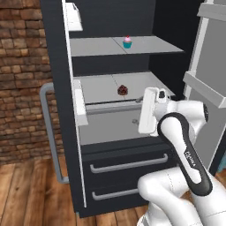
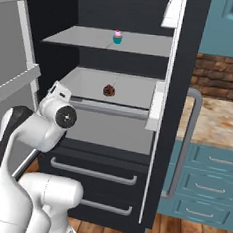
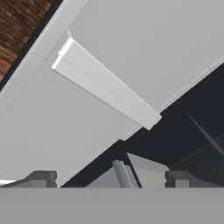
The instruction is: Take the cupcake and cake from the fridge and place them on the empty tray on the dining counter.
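The fridge (image 1: 128, 154) stands with both doors swung open. The cupcake (image 1: 127, 42) (image 2: 117, 36), teal wrapper and pink frosting, sits on the upper shelf. On the shelf below rests the small dark brown cake (image 1: 122, 90) (image 2: 109, 90). My gripper (image 1: 137, 111) (image 3: 109, 178) is open and holds nothing. It hovers in front of the fridge, to the right of the cake, slightly lower and nearer to me. In the hand view its fingertips (image 3: 41, 177) point past a light grey door panel with a shelf bar. The tray and the dining counter are out of view.
The left door (image 1: 59, 88) with its grey bar handle stands to the left of the arm, the right door (image 1: 207, 79) close on the right. Two drawers (image 2: 96, 174) lie under the shelves. A beige-topped teal cabinet (image 2: 215, 122) stands beside the fridge against a brick wall.
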Robot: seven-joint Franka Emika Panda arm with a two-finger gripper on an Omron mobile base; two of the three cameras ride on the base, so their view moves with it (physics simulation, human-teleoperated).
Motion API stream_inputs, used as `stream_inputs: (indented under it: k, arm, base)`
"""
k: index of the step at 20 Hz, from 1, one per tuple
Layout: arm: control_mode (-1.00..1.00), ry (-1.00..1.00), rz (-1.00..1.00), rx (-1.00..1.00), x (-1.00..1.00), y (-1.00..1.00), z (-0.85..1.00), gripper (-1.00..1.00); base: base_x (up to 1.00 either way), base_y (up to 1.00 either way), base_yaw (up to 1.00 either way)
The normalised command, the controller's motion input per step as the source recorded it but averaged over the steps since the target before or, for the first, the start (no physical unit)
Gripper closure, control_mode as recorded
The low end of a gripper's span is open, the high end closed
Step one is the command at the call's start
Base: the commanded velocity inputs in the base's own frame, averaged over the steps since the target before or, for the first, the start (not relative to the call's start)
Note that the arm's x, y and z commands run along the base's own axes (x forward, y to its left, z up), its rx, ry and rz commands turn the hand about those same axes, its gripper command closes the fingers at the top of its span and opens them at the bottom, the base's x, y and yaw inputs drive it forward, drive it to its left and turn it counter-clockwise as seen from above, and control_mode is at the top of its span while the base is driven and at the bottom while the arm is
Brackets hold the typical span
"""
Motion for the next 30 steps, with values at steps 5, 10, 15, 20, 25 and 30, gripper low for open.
stream_inputs:
  k: [5, 10, 15, 20, 25, 30]
  arm:
    - [-1.0, 0.63, -0.2, 0.3, 0.04, -0.29, 0.0, -1.0]
    - [-1.0, 0.27, -0.59, 0.34, 0.0, -0.2, 0.0, -1.0]
    - [-1.0, 0.09, -0.67, 0.29, 0.0, -0.04, -0.23, -1.0]
    - [-1.0, 0.09, -0.3, 0.25, -0.05, -0.48, -0.03, -1.0]
    - [-1.0, 0.0, -0.24, 0.01, 0.13, -0.17, -0.11, -1.0]
    - [-1.0, 0.02, -0.03, 0.0, 0.0, -0.08, 0.06, -1.0]
  base:
    - [0.0, 0.0, 0.0]
    - [0.0, 0.0, 0.0]
    - [0.0, 0.0, 0.0]
    - [0.0, 0.0, 0.0]
    - [0.0, 0.0, 0.0]
    - [0.0, 0.0, 0.0]
